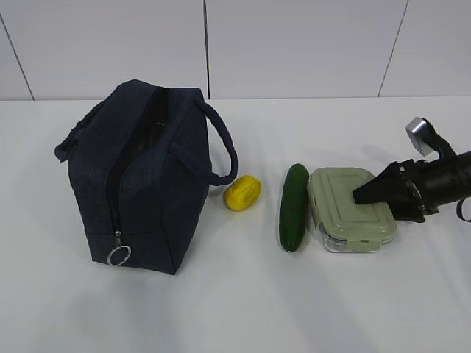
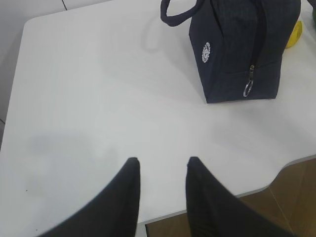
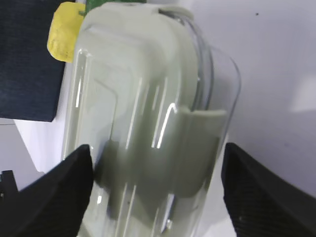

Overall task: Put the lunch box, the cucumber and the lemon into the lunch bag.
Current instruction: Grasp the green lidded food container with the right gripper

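Observation:
The lunch box (image 1: 346, 209), clear with a pale green lid, lies on the white table right of the cucumber (image 1: 294, 207). The lemon (image 1: 243, 193) sits between the cucumber and the navy lunch bag (image 1: 140, 176). My right gripper (image 1: 368, 195) is open, its jaws straddling the box's right end (image 3: 148, 98); in the right wrist view the gripper (image 3: 157, 150) has a gap at the right finger. The lemon (image 3: 64, 32) shows beyond the box. My left gripper (image 2: 163, 160) is open and empty over bare table, well short of the bag (image 2: 242, 49).
The bag stands upright with its silver ring pull (image 1: 119, 254) at the near lower end of the zipper; the top seam looks parted. The table's near edge (image 2: 276, 173) runs just right of the left gripper, with brown floor beyond.

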Motion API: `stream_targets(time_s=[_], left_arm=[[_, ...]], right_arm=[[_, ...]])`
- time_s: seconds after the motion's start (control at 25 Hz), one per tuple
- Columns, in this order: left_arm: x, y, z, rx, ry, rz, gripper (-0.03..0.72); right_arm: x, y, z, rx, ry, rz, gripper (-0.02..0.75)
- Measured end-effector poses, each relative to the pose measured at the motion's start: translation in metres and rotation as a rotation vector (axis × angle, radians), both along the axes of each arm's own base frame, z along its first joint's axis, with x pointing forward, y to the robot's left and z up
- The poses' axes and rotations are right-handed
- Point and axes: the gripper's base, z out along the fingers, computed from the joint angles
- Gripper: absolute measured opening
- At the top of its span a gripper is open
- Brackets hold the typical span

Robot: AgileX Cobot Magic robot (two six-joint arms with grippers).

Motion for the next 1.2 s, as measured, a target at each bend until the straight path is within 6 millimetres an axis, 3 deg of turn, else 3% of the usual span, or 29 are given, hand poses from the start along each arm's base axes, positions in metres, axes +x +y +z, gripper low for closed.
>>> stream_targets(time_s=[0.96, 1.2], left_arm=[[0.0, 0.0, 0.0, 0.0, 0.0, 0.0, 0.228], [0.0, 0.0, 0.0, 0.0, 0.0, 0.0, 0.228]], right_arm=[[0.0055, -0.0019, 0.0, 0.001, -0.01, 0.018, 0.591], [0.0053, -0.0017, 0.0009, 0.006, -0.008, 0.026, 0.503]])
